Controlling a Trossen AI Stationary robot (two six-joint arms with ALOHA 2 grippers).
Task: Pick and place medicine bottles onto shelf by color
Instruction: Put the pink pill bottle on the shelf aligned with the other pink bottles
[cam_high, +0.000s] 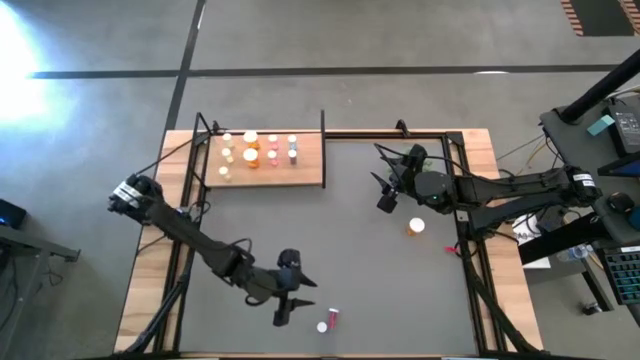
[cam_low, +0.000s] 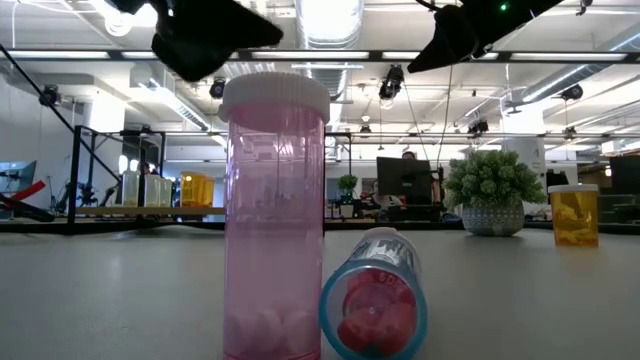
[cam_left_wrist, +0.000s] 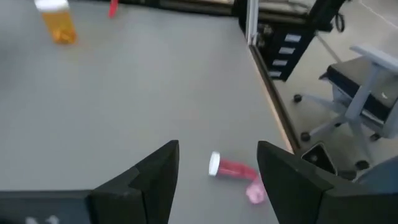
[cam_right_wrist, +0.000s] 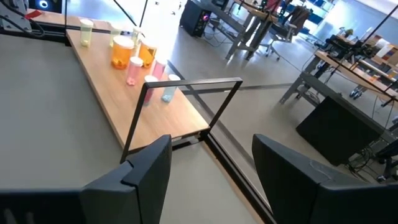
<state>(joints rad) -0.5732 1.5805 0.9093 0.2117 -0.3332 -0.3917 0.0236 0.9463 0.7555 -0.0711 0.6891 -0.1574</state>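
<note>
A pink bottle (cam_low: 275, 215) stands upright near the table's near edge, and a pink-red bottle (cam_low: 373, 300) lies on its side beside it; both show in the high view (cam_high: 328, 321). My left gripper (cam_high: 284, 308) hovers open just left of them, and the lying bottle (cam_left_wrist: 233, 168) shows between its fingers, farther off. An orange bottle (cam_high: 416, 226) stands right of the middle. The light-wood shelf (cam_high: 300, 172) at the far left carries several bottles (cam_high: 250, 155). My right gripper (cam_high: 386, 198) hangs open and empty right of the shelf.
A small green plant (cam_low: 492, 190) stands at the far side near my right gripper. A black frame (cam_right_wrist: 186, 99) rises at the shelf's right end. A small red item (cam_high: 451, 249) lies by the right rail. Bare grey mat (cam_high: 340, 240) lies between the arms.
</note>
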